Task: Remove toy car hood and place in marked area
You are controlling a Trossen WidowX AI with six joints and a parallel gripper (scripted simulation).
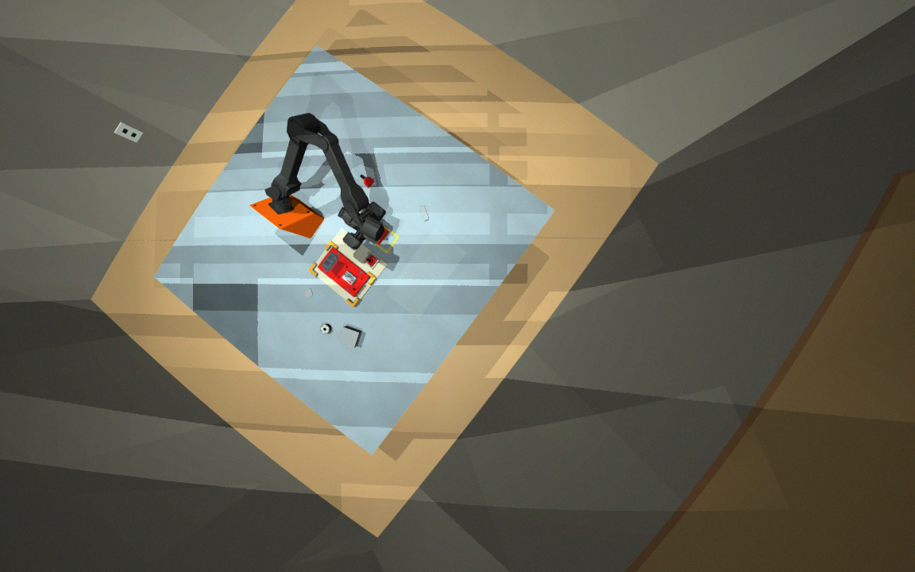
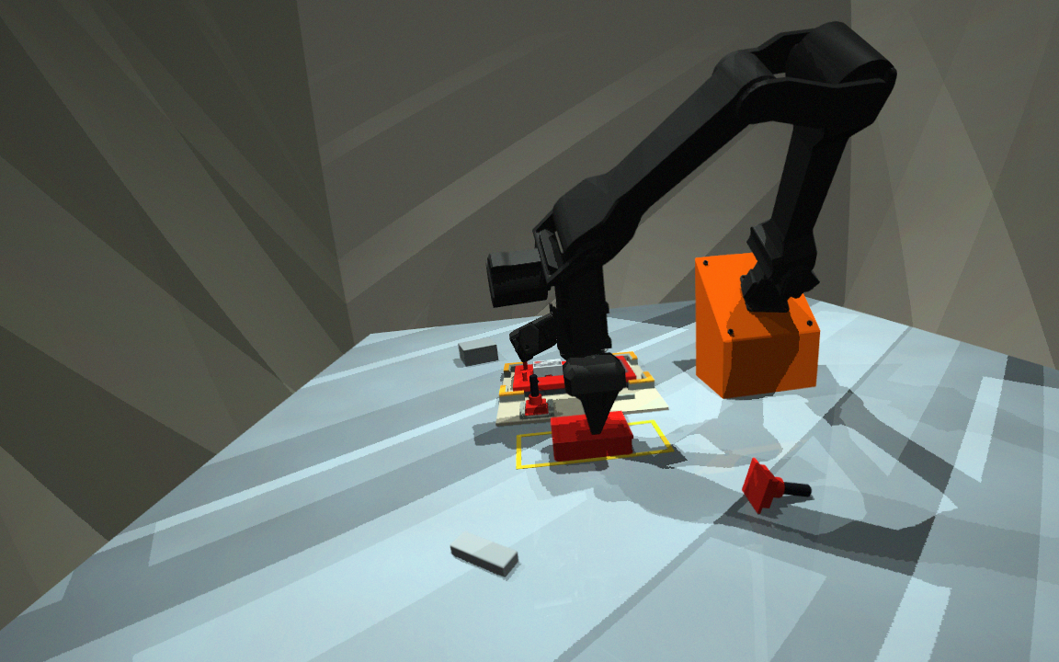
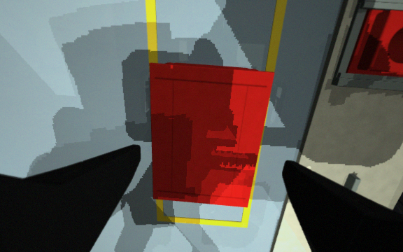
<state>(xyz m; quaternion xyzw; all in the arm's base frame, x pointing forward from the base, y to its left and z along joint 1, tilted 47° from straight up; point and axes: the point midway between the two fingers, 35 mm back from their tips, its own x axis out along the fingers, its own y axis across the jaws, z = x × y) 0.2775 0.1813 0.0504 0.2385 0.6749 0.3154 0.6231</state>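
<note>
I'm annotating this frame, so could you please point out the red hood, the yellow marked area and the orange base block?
red hood [image 3: 205,133], wrist view, middle of its top face
yellow marked area [image 3: 151,31], wrist view, its left border line
orange base block [image 2: 751,366], exterior view, its front face

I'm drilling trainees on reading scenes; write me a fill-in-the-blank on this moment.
1. The red hood lies inside the ____ outline.
2. The gripper is ____, its fingers apart from the hood.
3. The arm stands on an ____ base.

Missing words: yellow; open; orange
</note>
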